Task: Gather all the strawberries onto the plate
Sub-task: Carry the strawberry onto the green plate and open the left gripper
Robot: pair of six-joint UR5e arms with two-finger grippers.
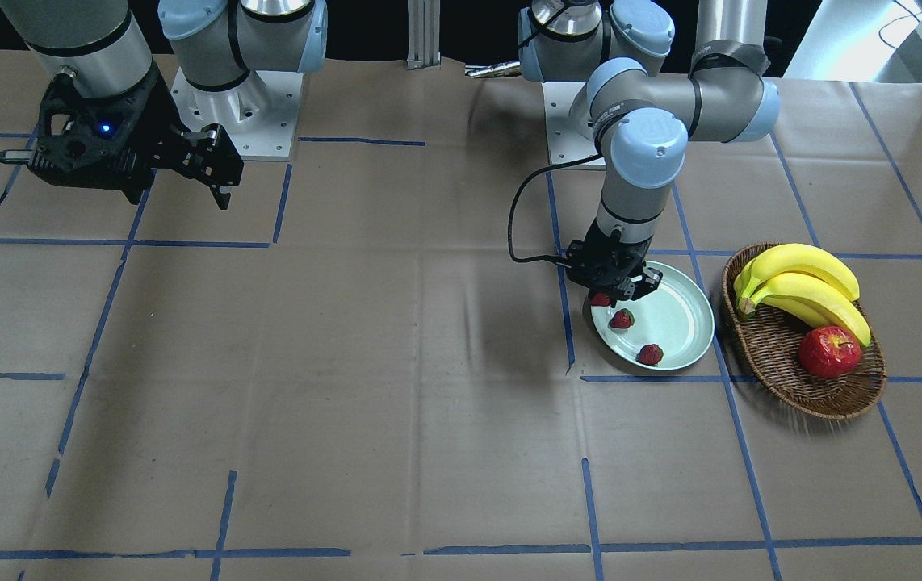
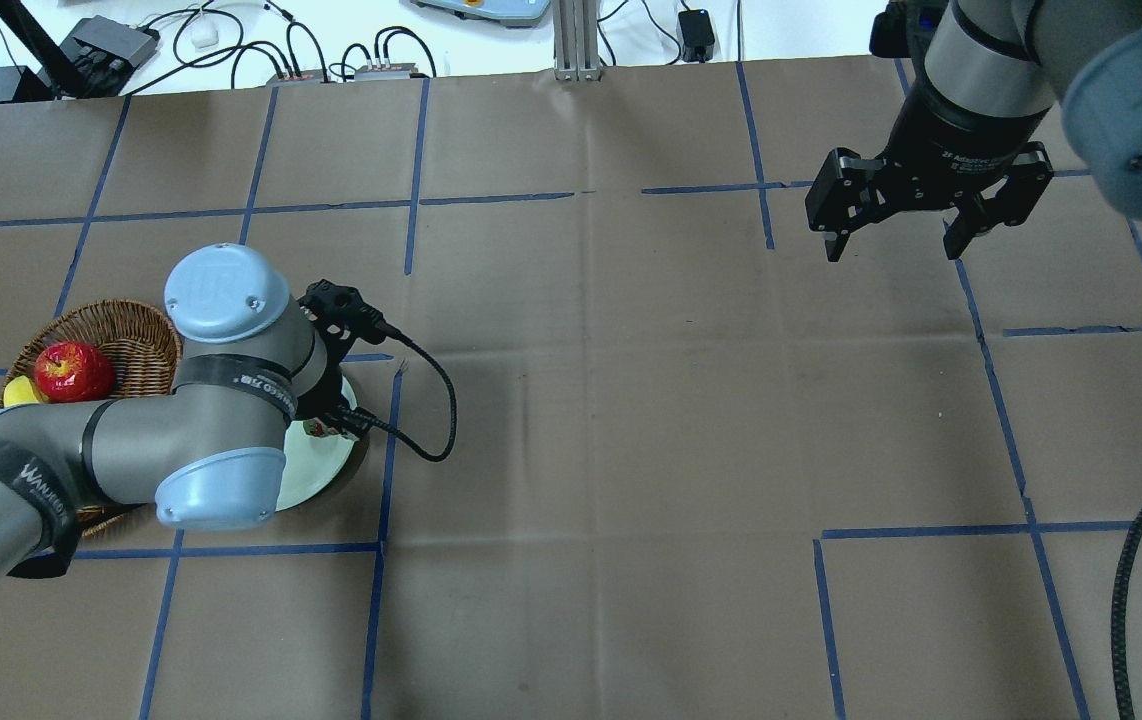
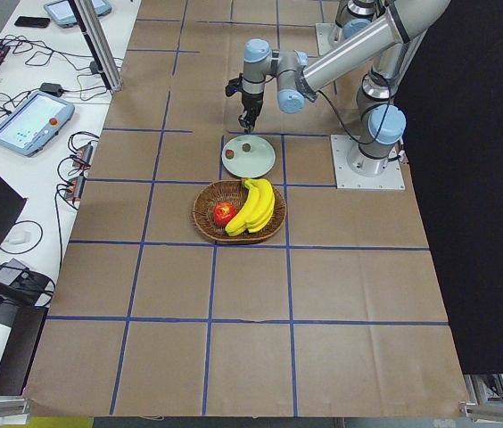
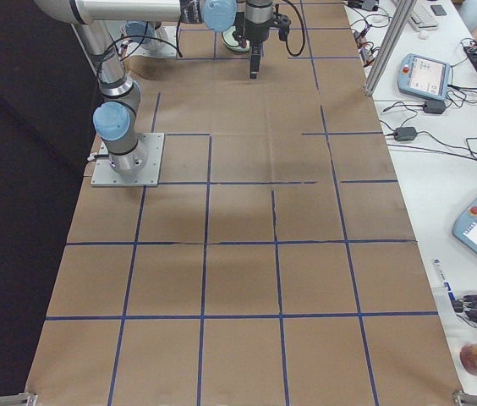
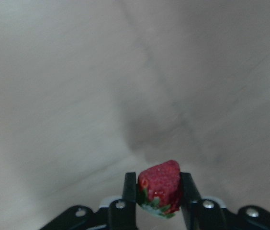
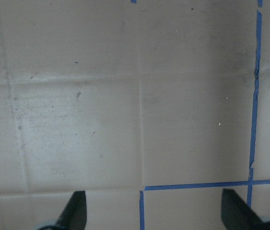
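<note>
Strawberries [image 1: 650,354], two of them, lie in the plate [image 1: 679,311]. A third strawberry [image 5: 160,187] is pinched between the left gripper's [image 1: 601,301] jaws at the plate's rim. The right gripper [image 2: 893,240] hangs wide open and empty, well apart from the plate.

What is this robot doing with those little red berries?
It is gathering strawberries onto the plate. The left gripper is shut on one strawberry at the plate's rim and has not yet let go. Two other strawberries lie on the plate. The right gripper hangs open over the table, far off, holding nothing. A basket beside the plate holds bananas and an apple.
</note>
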